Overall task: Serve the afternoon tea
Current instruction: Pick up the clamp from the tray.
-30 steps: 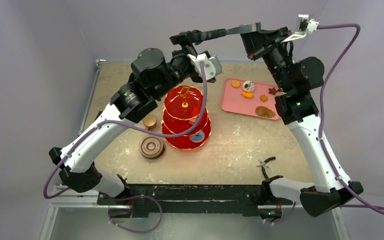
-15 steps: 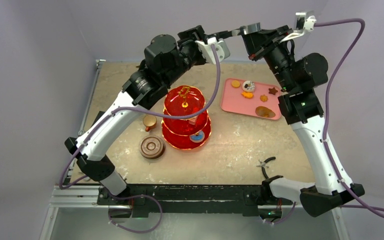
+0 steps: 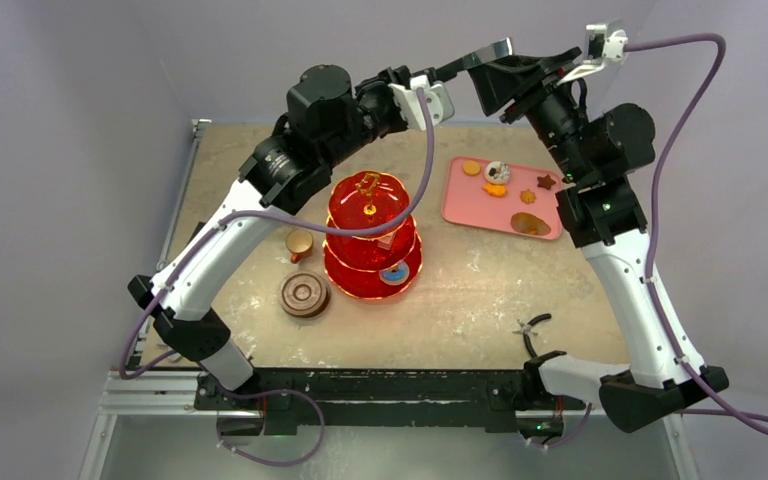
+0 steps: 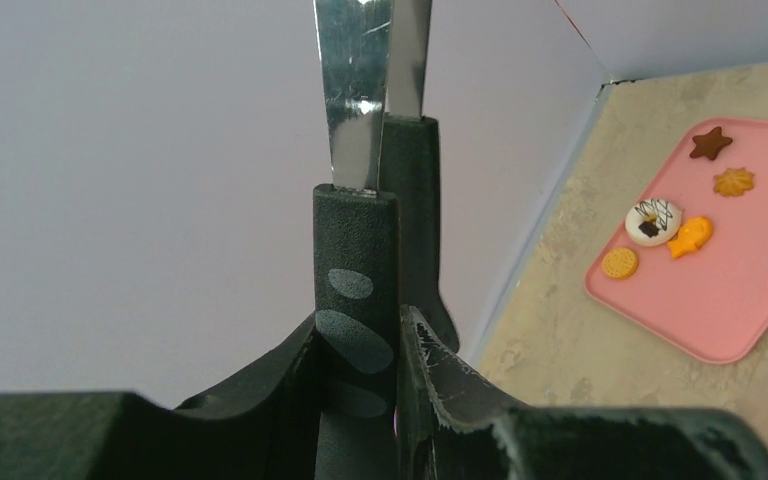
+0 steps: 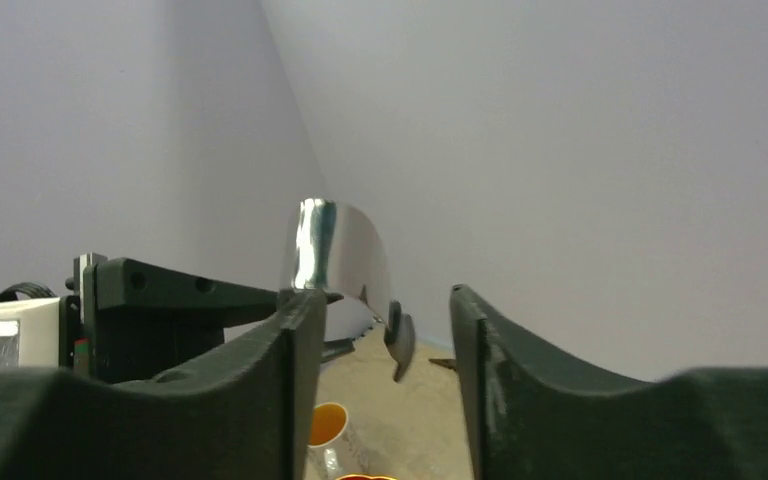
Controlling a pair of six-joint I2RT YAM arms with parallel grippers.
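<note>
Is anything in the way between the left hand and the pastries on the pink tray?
Nothing visible. The left hand, shut on the tongs, has a clear line to the pastries; the open right hand sits by the tongs' metal end.

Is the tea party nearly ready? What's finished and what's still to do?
Barely started. Done: one small pastry sits on the bottom tier of the red translucent three-tier stand. In hand: the left gripper clamps the black-handled metal tongs up high, with the open right gripper at their far end. Left: six small pastries lie on the pink rectangular tray.
</note>
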